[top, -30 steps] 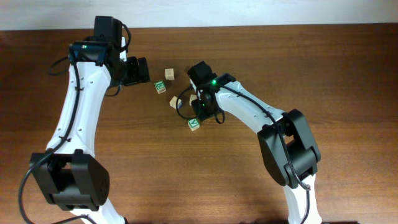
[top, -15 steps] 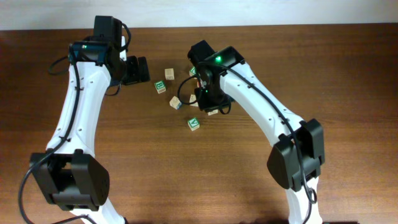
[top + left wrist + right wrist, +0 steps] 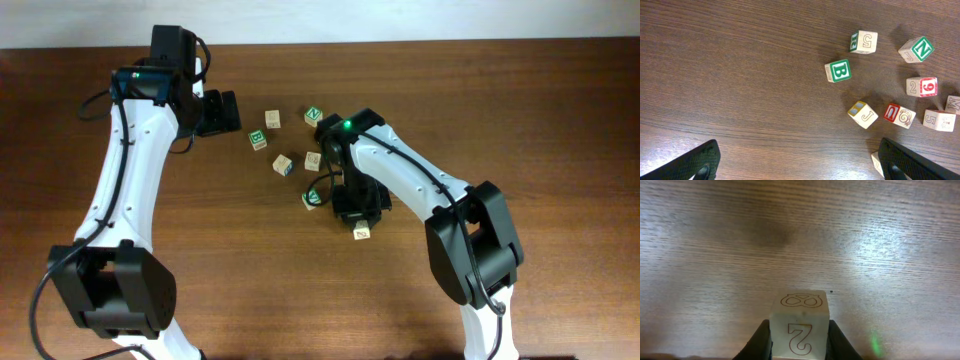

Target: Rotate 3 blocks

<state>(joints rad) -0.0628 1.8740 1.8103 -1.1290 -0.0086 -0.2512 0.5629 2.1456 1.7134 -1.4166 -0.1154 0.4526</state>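
right wrist is showing the right gripper (image 3: 800, 340) pinching a block (image 3: 800, 322) at five o'clock of the scattered blocks (image 3: 284, 164); left gripper (image 3: 797, 150) is gaping empty. probably mid-rotation; tally unclear.

**Pale Wood, Bright Letters, Dark Table**

The table (image 3: 740, 75) is dark brown with fine streaked grain. The blocks are pale wood. The B block (image 3: 838, 70) has a white letter on solid green, and so does the N block (image 3: 916, 49). The 9 block (image 3: 921, 86) shows white on red beside a thin outlined 2. The J block (image 3: 862, 114) pairs an outlined letter with a blue-and-yellow face. The 8-and-2 block (image 3: 800, 325) carries only thin reddish outlines, flanked by black fingers (image 3: 760, 342). The left arm (image 3: 125, 170) and right arm (image 3: 400, 175) are white with black joints.
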